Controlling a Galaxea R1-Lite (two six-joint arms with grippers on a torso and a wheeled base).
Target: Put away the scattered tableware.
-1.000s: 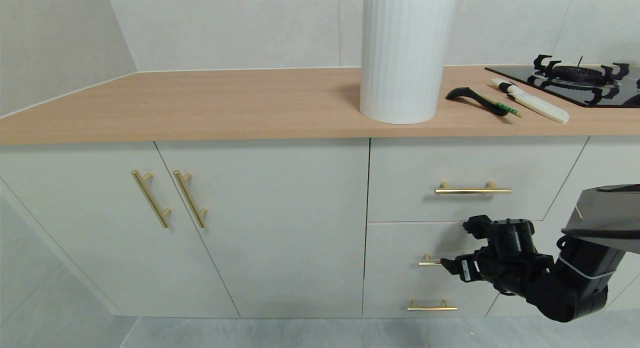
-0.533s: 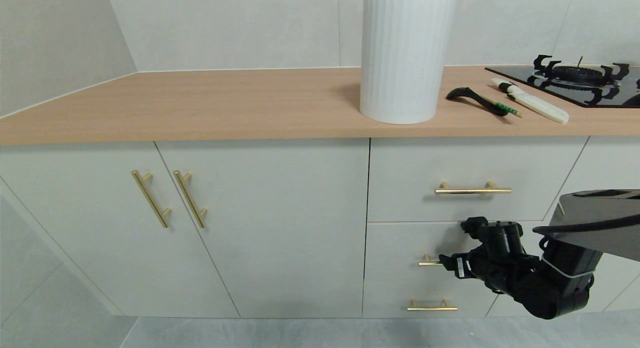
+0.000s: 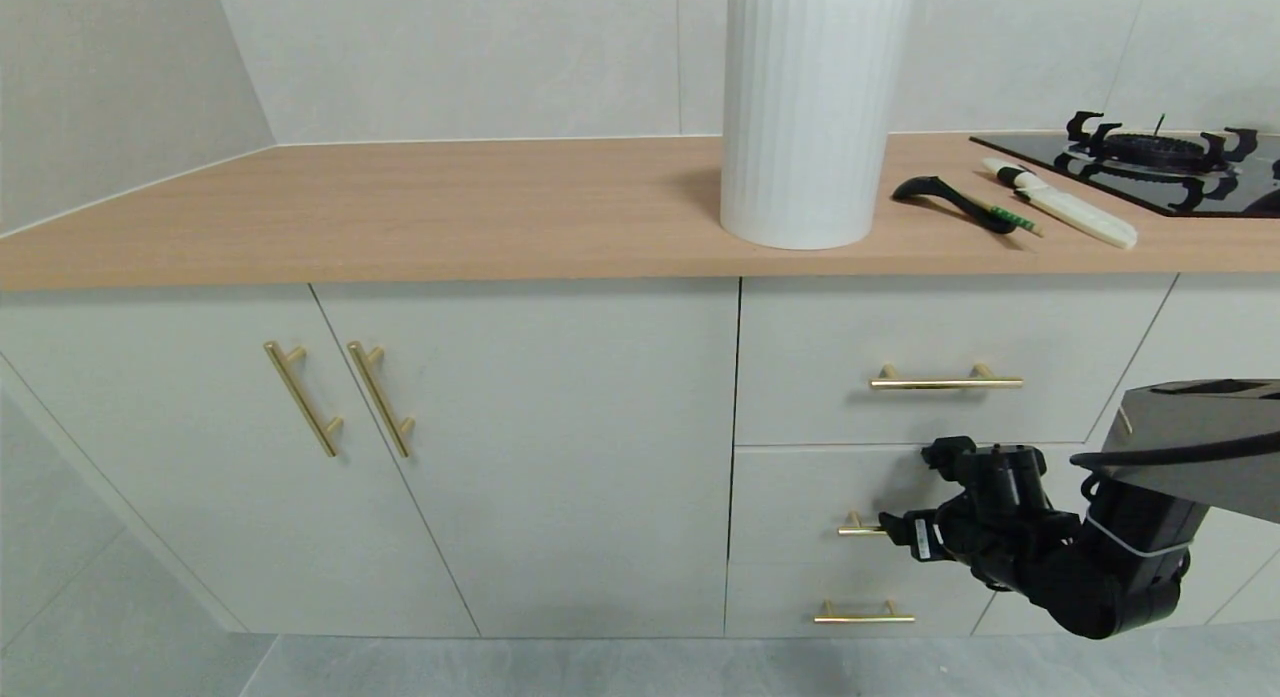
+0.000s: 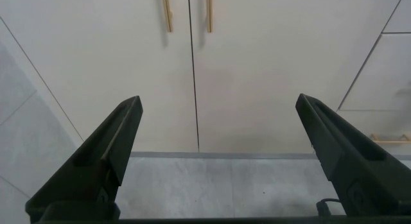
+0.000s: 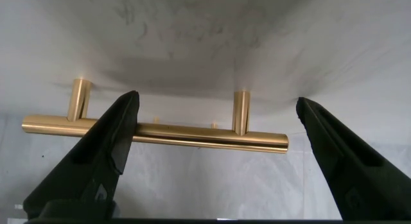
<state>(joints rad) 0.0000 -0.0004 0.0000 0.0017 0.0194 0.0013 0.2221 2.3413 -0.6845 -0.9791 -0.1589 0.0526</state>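
The right gripper (image 3: 915, 489) sits low in front of the drawer stack, its jaws spread wide apart and holding nothing. In the right wrist view the same right gripper (image 5: 216, 102) faces the middle drawer handle (image 5: 154, 131), a brass bar that runs across the gap just beyond the fingertips; whether either finger touches it cannot be told. In the head view that middle drawer handle (image 3: 858, 526) pokes out just beside the lower finger, with the top drawer handle (image 3: 946, 381) above the jaws and the bottom drawer handle (image 3: 863, 614) below them. The scattered tableware lies well above the right jaws, up on the countertop (image 3: 400, 207): a black spoon (image 3: 940, 192), chopsticks (image 3: 1005, 215) touching its handle end, and a white knife (image 3: 1060, 209) just beside them, all between a tall white ribbed container (image 3: 805, 112) and the stove (image 3: 1150, 162). The left gripper (image 4: 218, 99) also has its jaws wide apart and empty, facing the double cabinet doors, whose two brass pulls (image 4: 167, 12) stand well beyond the fingertips, either side of the door seam.
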